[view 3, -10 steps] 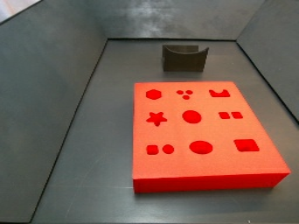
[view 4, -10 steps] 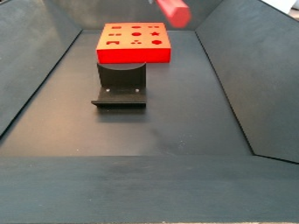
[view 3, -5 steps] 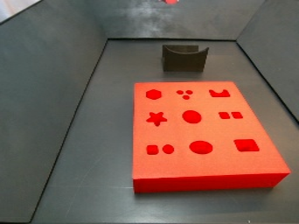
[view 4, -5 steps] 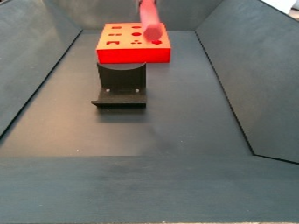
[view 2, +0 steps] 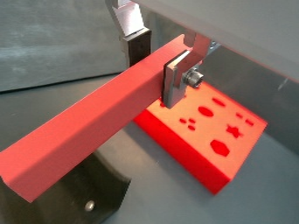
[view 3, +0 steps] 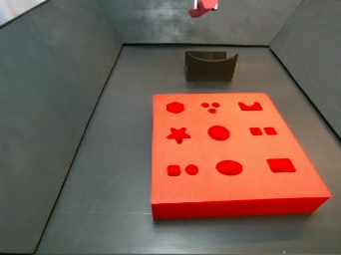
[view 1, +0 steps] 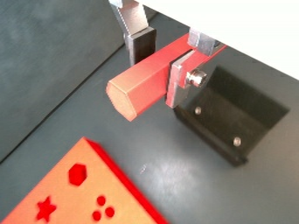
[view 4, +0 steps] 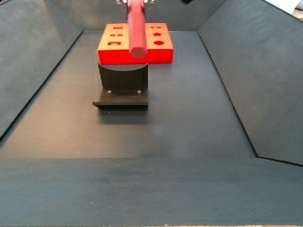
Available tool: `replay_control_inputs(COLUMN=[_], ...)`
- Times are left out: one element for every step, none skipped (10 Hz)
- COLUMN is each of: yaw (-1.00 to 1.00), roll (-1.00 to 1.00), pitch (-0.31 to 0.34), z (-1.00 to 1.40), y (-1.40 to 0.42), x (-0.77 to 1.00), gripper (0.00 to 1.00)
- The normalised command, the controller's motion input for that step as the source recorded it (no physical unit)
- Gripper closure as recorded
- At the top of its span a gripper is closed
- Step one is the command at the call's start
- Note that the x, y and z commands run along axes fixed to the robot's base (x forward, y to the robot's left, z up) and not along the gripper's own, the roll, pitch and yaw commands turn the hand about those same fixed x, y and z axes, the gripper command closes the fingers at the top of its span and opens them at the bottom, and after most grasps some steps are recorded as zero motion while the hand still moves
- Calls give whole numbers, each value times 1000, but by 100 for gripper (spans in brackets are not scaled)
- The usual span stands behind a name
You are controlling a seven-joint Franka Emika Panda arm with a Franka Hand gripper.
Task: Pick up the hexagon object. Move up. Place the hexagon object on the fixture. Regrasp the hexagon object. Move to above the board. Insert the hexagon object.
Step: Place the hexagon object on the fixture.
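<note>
My gripper [view 1: 162, 77] is shut on the hexagon object [view 1: 140, 82], a long red-pink bar held crosswise between the silver fingers [view 1: 184, 77]. The other wrist view also shows the gripper [view 2: 156, 77] holding the bar [view 2: 82, 131], most of whose length sticks out to one side. In a side view the bar [view 4: 135, 27] hangs high over the red board [view 4: 112, 55], its free end pointing toward the dark fixture [view 4: 122, 87]. Only its tip [view 3: 202, 6] shows in the other side view, above the fixture [view 3: 210, 66]. The gripper itself is out of frame there, but its fingers show at the top edge of the former side view.
The red board [view 3: 233, 149] with cut-out shapes lies on the dark floor beside the fixture. It shows in both wrist views [view 1: 82, 188] [view 2: 211, 131], as does the fixture [view 1: 228, 114] [view 2: 100, 188]. Sloping grey walls [view 4: 236, 71] enclose the floor.
The bar has moved left in the side view and now appears as a long rod over the board, where earlier only a short stub showed at the top edge.
</note>
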Motion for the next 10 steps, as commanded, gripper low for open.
replay_control_inputs(yaw=[-122, -128, -140, -151, -173, -174, -169, -155, -137, -120], roll=[-1000, -1000, -1000, -1000, -1000, -884, -765, -519, -296, -210], pitch=[57, 61, 68, 73, 76, 68, 51, 19, 8, 2], z=[-29, -24, -25, -26, -22, -23, -19, -20, -15, -11], y=[40, 41, 42, 46, 46, 46, 49, 45, 36, 32], x=[453, 386, 297, 234, 158, 104, 82, 74, 84, 78], gripper=[100, 100, 100, 100, 100, 100, 100, 100, 100, 100])
